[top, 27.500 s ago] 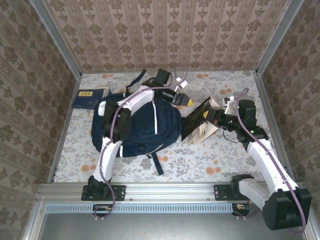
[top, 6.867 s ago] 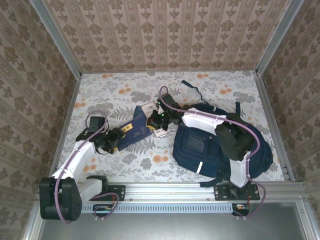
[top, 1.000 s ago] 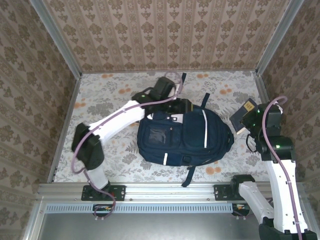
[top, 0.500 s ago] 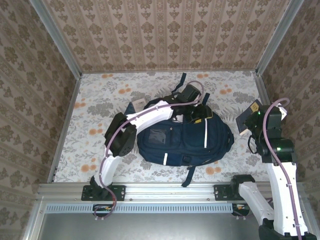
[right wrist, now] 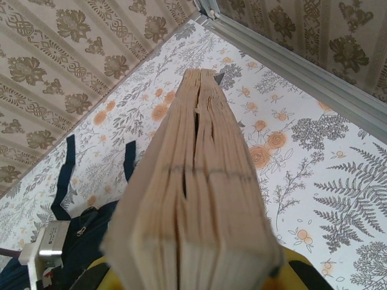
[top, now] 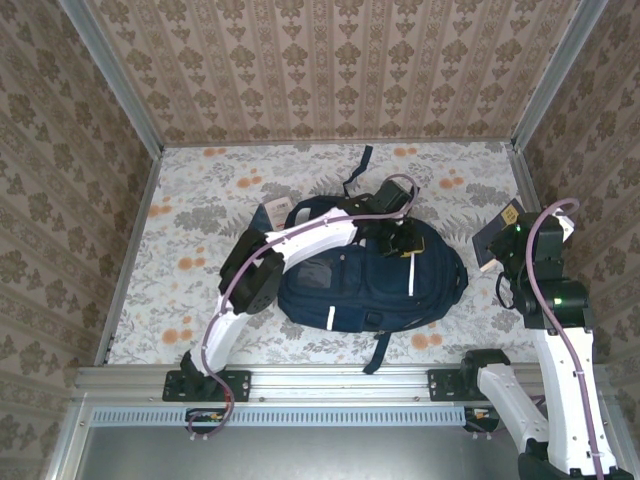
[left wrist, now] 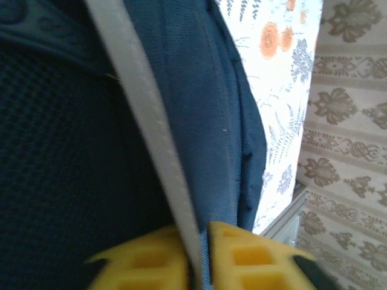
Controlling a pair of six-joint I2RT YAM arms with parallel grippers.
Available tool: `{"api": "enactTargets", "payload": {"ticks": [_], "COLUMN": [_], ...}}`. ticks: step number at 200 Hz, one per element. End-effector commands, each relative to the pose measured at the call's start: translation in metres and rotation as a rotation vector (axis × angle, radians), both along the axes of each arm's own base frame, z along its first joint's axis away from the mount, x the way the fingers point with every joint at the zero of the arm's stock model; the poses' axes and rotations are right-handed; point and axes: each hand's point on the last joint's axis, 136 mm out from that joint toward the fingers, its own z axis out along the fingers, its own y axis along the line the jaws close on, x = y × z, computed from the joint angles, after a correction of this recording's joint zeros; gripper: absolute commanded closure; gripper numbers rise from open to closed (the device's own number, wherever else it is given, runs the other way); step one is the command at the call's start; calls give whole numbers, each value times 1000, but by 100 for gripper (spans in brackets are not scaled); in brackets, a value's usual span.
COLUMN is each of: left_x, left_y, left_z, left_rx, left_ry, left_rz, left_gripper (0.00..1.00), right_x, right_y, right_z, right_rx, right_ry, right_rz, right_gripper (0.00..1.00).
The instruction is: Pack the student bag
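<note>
Both arms are busy: one on the student bag [top: 340, 285], one with a book [top: 493, 230].
From above, the bag lies mid-frame on the floral table [top: 200, 200], with the left gripper [top: 405, 240] on its upper right. At the right edge, the right gripper [top: 497, 250] grips the book. Left wrist: yellow fingers [left wrist: 254, 248] pinch the bag's white stripe [left wrist: 151, 127]. Right wrist: page edges run up the middle, clamped at the bottom.

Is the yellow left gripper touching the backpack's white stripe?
Touching. In the left wrist view, the left gripper's yellow fingers pinch the white stripe of the backpack.
</note>
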Motion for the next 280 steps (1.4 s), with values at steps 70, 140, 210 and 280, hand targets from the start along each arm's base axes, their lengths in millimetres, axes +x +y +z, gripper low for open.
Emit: {"api": "enactTargets", "payload": {"ticks": [70, 140, 210, 280], "left_x": [3, 2, 8, -3], "left_y": [87, 162, 157, 146], "left_z": [172, 228, 257, 289], "left_rx": [-251, -450, -539, -606], "left_ry": [-218, -254, -272, -302], "left_rz": [-119, -55, -67, -123], "left_gripper": [100, 100, 100, 100], "right_x": [0, 11, 16, 70], "right_y": [25, 166, 194, 231], "right_z": [29, 14, -22, -87], "right_rx": [-67, 483, 695, 730], "right_ry": [-88, -238, -147, 32], "right_rz": [201, 884, 1021, 982], "right_gripper": [100, 100, 100, 100]}}
